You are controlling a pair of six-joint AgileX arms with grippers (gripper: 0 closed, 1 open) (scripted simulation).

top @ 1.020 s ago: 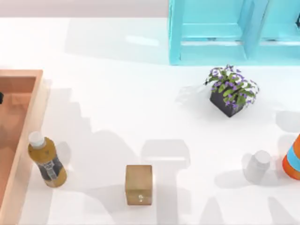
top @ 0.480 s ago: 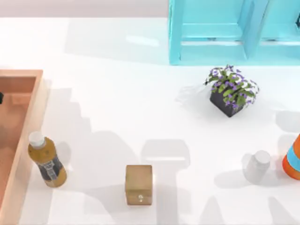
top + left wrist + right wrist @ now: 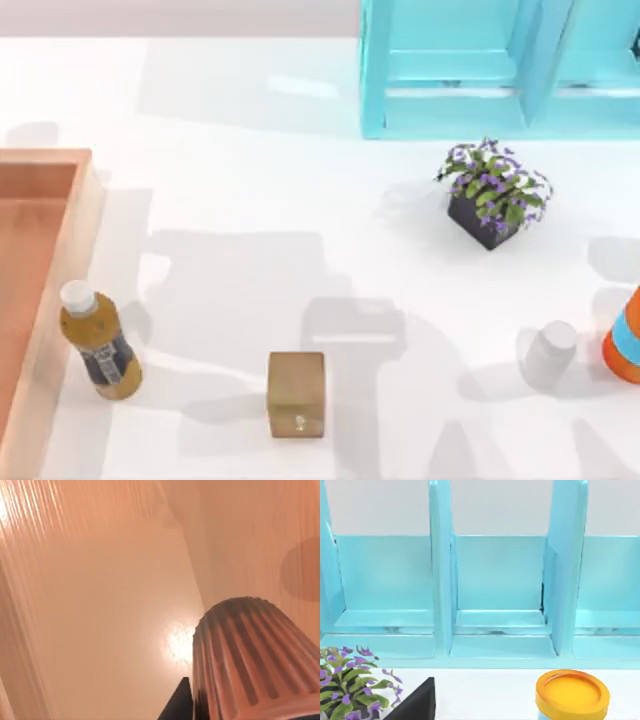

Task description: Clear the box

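Table (image 3: 250, 200), white and shadowed, bears the box (image 3: 70, 262) at left; gripper states cannot be told.

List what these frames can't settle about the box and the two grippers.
- Box, top view: its left part is cut off by the picture's edge, so what it holds there is hidden.
- Left wrist view: a ribbed cap up close blocks part of the box floor.
- Orange-lidded jar, right wrist view: its body is cut off by the picture's edge.

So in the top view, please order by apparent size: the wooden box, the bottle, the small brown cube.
1. wooden box, largest, though cut off by the picture's edge
2. bottle
3. small brown cube, close to the bottle, so this order is unsure
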